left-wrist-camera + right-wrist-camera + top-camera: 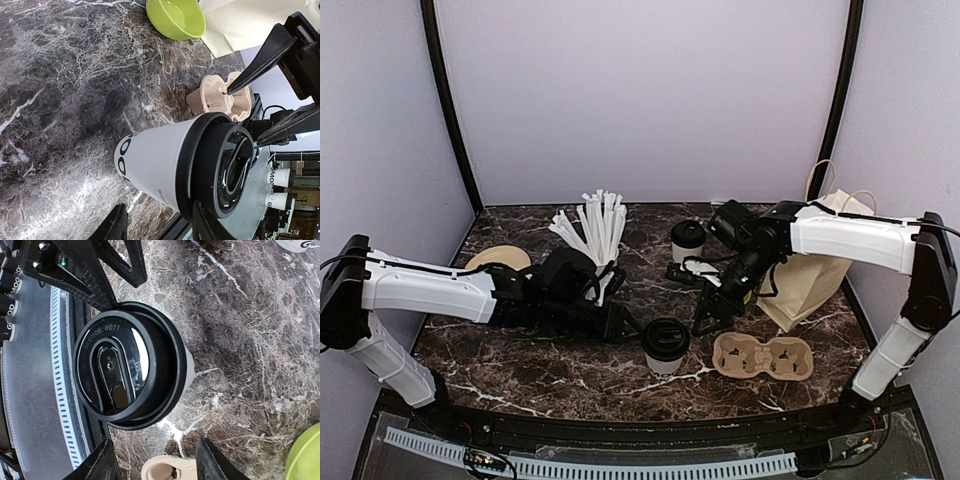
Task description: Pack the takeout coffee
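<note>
A takeout coffee (665, 345), a white cup with black lettering and a black lid, stands upright near the front middle of the table. It fills the left wrist view (165, 165) and the right wrist view (130, 372). My left gripper (625, 325) is open just left of it, with the cup at its fingertips (160, 206); I cannot tell whether they touch. My right gripper (708, 318) is open and empty, hovering to the right of and above the cup (155, 441). A second lidded coffee (688, 240) stands further back.
A tan pulp cup carrier (762, 357) lies right of the front cup. A paper bag (810, 275) stands at the right. A cup of white straws (595, 230) stands behind my left gripper. A green bowl (176, 17) sits near the bag. A tan disc (500, 258) lies far left.
</note>
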You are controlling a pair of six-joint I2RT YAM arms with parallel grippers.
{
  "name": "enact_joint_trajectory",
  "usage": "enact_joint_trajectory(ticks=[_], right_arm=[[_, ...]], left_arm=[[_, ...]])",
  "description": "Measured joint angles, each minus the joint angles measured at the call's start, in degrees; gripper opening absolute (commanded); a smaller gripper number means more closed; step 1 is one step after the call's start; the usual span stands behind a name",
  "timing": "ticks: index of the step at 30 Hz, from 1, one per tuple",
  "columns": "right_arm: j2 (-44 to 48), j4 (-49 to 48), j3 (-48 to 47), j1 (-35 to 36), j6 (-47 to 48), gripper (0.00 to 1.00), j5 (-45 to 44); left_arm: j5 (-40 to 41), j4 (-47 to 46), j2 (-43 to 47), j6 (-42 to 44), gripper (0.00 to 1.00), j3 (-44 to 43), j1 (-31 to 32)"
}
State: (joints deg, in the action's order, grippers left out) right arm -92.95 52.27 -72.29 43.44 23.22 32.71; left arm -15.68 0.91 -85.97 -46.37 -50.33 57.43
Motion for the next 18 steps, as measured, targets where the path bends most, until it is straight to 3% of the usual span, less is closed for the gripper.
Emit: enact_joint_trajectory(ticks=[18], right_arm=[[-5.9,-0.9,-0.9,-0.7,-3.9,0.49,4.6]], left_arm=[[-2.0,-0.7,-1.6,0.1,0.46,-0.2,-0.8]])
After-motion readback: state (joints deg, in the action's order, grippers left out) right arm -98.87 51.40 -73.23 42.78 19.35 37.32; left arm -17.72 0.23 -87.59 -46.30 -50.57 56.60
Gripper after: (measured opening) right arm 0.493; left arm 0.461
